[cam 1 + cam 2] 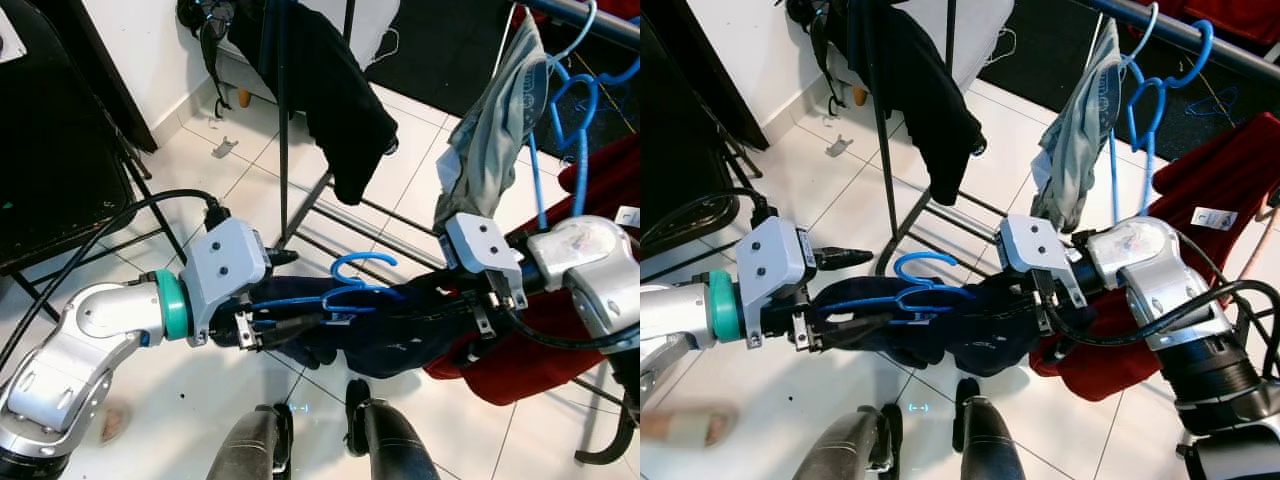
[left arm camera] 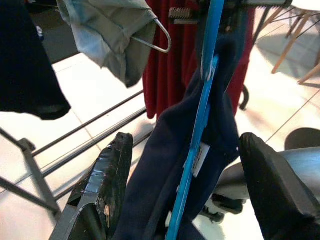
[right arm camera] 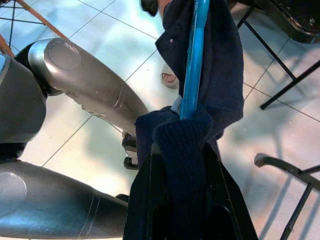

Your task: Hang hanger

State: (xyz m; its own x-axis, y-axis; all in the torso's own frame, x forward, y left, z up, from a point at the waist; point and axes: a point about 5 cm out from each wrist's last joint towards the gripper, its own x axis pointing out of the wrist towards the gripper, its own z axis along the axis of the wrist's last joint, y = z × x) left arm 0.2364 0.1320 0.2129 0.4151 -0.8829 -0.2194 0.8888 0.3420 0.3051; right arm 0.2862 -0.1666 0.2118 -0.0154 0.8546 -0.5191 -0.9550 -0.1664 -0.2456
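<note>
1. Not yet hung: the blue hanger (image 1: 350, 290), carrying a navy garment (image 1: 400, 335), lies level between the two arms, below and short of the rail (image 1: 1160, 25).
2. Still to do: raise it and hook it on the rail.
3. Right claw (image 3: 182, 200) is clenched on the garment-covered end.
4. Left claw (image 2: 185, 200) stands released, fingers (image 2: 105, 180) either side of the hanger.

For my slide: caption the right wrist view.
Right end effector clamps navy knitted garment draped over blue plastic hanger.
</note>
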